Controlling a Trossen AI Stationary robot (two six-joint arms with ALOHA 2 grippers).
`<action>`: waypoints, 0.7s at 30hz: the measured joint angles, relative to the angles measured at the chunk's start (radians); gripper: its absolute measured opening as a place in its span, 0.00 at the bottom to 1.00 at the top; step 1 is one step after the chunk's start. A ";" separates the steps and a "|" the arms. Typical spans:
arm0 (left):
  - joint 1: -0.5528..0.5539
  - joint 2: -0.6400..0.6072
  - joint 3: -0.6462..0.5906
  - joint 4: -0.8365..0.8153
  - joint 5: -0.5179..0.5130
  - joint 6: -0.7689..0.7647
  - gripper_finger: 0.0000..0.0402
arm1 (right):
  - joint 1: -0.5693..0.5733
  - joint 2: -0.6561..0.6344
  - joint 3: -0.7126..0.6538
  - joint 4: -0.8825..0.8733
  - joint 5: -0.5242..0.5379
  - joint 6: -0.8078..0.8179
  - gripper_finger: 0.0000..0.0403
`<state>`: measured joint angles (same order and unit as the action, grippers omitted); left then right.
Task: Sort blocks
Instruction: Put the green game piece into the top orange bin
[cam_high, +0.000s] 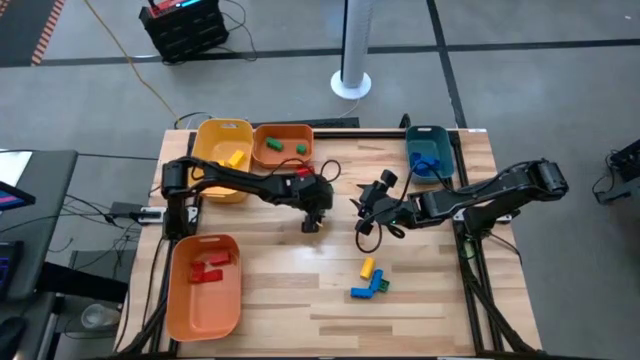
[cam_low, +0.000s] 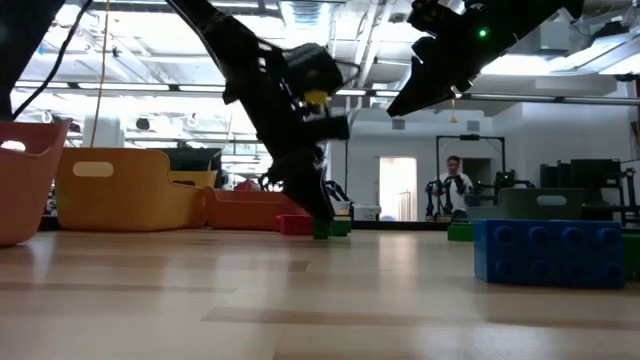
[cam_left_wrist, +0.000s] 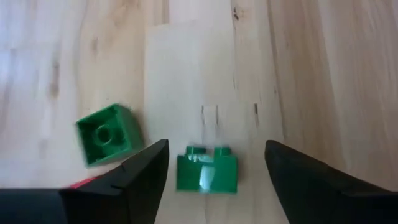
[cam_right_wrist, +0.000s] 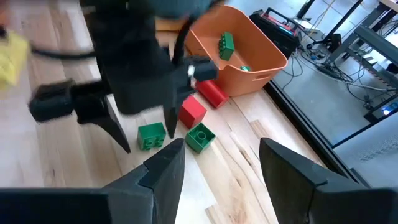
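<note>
Here, at the left edge of the wooden tabletop (cam_high: 300, 290), a large orange plastic bin (cam_high: 190, 305) holds red plastic bricks (cam_high: 209, 267). Behind it, a yellow plastic bin (cam_high: 213, 140) holds a yellow brick (cam_high: 236, 158), and beside that a smaller orange bin (cam_high: 283, 130) holds green bricks (cam_high: 285, 146).

The left gripper (cam_high: 313, 222) is down at the tabletop near the middle, its fingers spread wide and holding nothing. A small green plastic brick (cam_left_wrist: 206, 172) lies flat on the wood between the two fingers, touching neither. A second green brick (cam_left_wrist: 107, 132) lies tilted just beside it, outside the fingers, and two red bricks (cam_right_wrist: 202, 102) sit close behind, near the smaller orange bin.

Right of centre, the right gripper (cam_high: 362, 213) hangs above the wood with its fingers apart and empty. Nearer the front, a yellow brick (cam_high: 368, 267), two blue bricks (cam_high: 362, 291) and what looks like a small green one (cam_high: 379, 283) lie clustered together. At the back right, a teal plastic bin (cam_high: 432, 135) holds blue bricks (cam_high: 426, 163).
</note>
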<state>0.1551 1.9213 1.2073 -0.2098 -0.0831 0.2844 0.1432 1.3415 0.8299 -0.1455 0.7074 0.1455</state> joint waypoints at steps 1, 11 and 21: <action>0.000 0.007 0.000 -0.004 -0.001 0.000 0.63 | 0.000 0.000 0.000 0.001 0.000 0.000 0.54; -0.010 0.041 0.004 -0.006 -0.051 0.010 0.61 | 0.010 0.000 0.000 0.003 -0.001 0.003 0.54; -0.012 0.042 0.004 -0.033 -0.050 0.015 0.42 | 0.010 0.000 0.000 0.001 -0.001 0.001 0.54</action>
<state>0.1431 1.9633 1.2116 -0.2430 -0.1330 0.2997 0.1532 1.3415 0.8299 -0.1444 0.7063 0.1463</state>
